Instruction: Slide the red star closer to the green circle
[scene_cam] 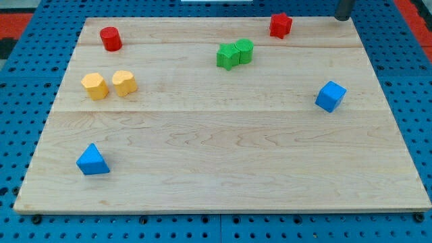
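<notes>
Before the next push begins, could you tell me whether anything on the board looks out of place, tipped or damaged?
Nothing stands out. The red star block, green circle block and the other blocks rest flat on the wooden board, none damaged. My tip sits at the view's top right, clear of them.

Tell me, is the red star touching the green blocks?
No, the red star sits apart from the green circle, with bare wood between them.
</notes>
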`<act>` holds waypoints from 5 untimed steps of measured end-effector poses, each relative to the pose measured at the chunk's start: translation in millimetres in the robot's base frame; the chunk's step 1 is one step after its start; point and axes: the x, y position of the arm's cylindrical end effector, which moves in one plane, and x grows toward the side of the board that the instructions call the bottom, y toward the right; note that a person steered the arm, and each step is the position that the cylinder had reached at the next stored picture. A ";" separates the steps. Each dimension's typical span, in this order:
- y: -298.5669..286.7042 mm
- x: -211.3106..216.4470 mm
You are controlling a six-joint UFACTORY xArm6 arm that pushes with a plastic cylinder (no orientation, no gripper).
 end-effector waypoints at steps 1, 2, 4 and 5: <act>-49.2 -0.3; -97.4 1.2; -117.0 14.4; -118.3 24.6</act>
